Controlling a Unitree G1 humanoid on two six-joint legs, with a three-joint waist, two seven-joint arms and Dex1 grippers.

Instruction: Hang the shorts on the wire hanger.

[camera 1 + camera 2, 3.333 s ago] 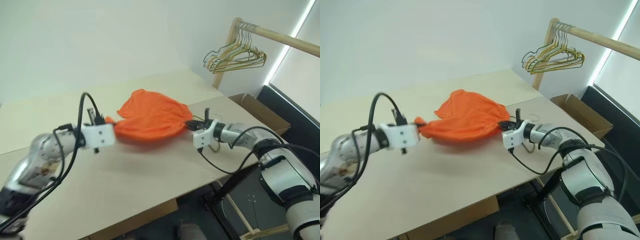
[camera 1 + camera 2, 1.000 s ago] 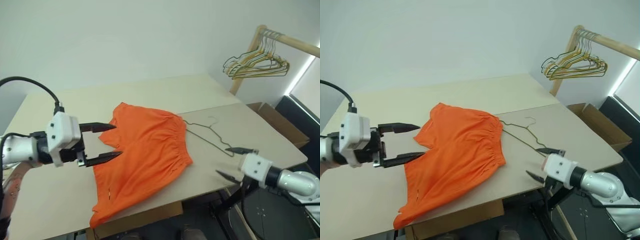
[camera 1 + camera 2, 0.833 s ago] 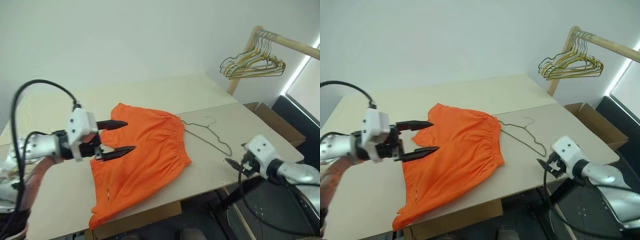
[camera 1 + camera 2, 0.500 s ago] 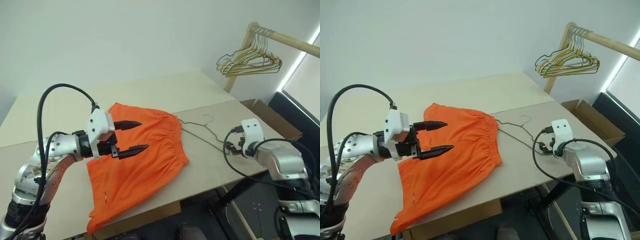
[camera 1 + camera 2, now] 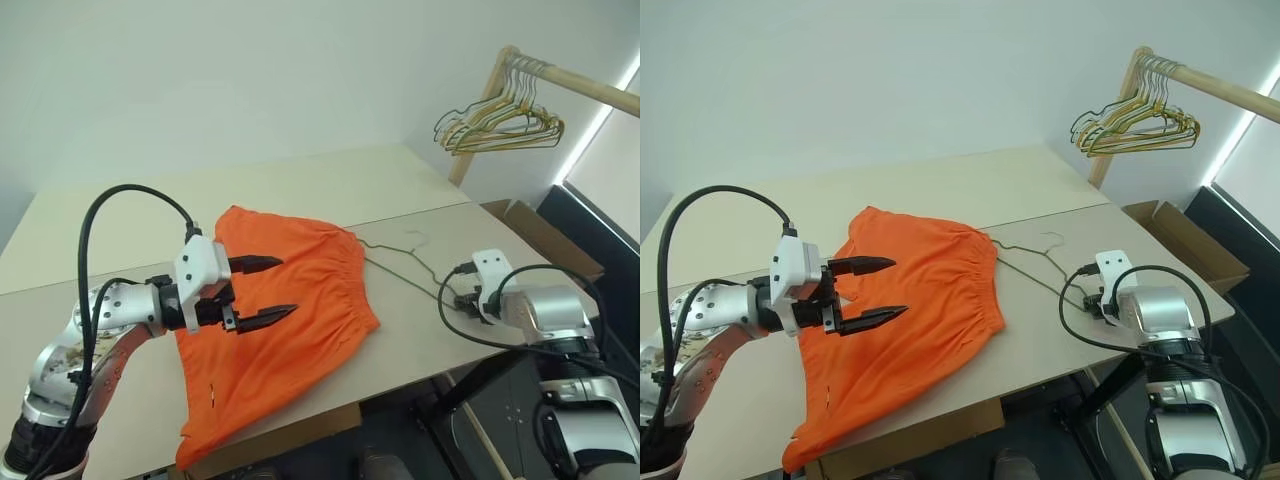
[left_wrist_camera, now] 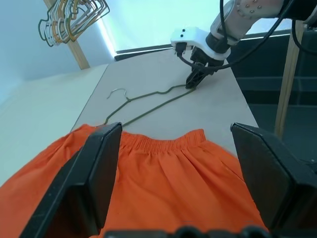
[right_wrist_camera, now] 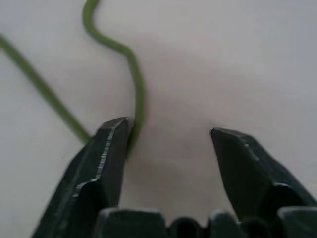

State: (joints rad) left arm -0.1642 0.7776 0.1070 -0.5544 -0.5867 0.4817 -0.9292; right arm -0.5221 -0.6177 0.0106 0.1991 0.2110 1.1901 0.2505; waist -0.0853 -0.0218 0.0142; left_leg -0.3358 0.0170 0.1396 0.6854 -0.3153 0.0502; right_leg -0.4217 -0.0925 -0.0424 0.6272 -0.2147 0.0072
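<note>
A: Where are the shorts (image 5: 285,310)?

B: Spread flat on the light table (image 5: 330,190), elastic waistband toward the robot's right, one leg trailing to the near edge.

A: And the left arm?

B: It reaches in from the left with the elbow bent. The left gripper (image 5: 268,289) hovers above the left half of the shorts, pointing roughly level and toward the right. Its two black fingers are spread wide, one above the other, with nothing between them.

A: The wire hanger (image 5: 405,268)?

B: Lying flat on the table just to the right of the waistband, its hook toward the far side.

A: What is the right arm doing?

B: Its forearm is angled steeply down, and the right gripper (image 7: 168,136) sits at the hanger's right end, tips at the tabletop. In the right wrist view the fingers are parted; one fingertip (image 7: 116,129) touches the wire, whose end lies at its inner side, between the two. It is not pinched.
</note>
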